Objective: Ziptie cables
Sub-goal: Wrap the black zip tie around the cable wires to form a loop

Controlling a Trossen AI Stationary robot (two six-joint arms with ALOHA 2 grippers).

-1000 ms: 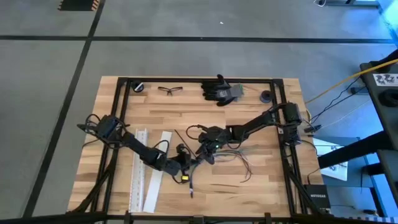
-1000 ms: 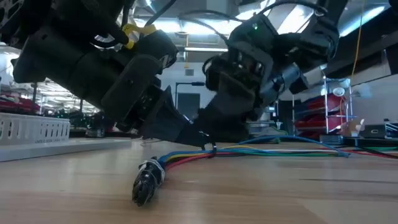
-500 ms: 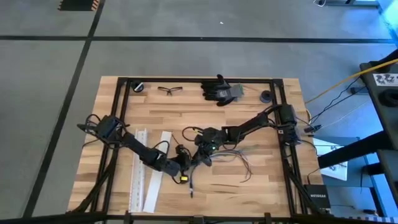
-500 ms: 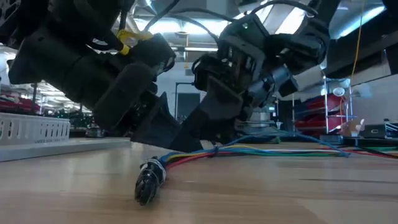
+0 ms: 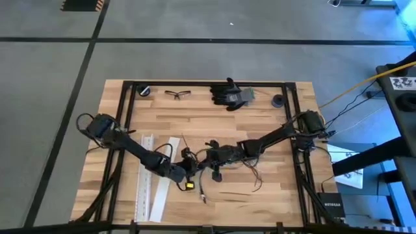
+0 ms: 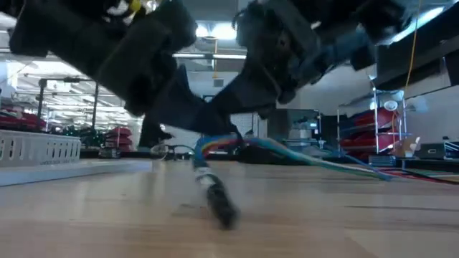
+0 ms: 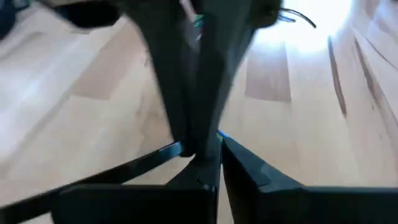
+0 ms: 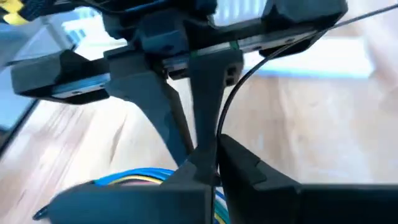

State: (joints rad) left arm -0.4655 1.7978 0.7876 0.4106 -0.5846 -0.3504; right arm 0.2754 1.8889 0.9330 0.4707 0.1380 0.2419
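Both grippers meet at the cables (image 5: 224,170), just toward 6 o'clock of table centre: left gripper (image 5: 194,170), right gripper (image 5: 209,160). Each looks clamped on the bundle. You seem mid-cinch; next, pull the tie snug without dragging the wires.

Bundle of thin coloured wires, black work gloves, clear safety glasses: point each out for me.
bundle of thin coloured wires (image 6: 215,145): low view, its lifted bright strands.
black work gloves (image 5: 229,95): high view, the palm.
clear safety glasses (image 5: 177,94): high view, the bridge.

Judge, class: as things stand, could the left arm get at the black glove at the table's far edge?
Probably not right away. The left gripper is pinched on the cables, nose to nose with the right gripper. The glove lies well beyond them; the bare table between holds no obstacle.
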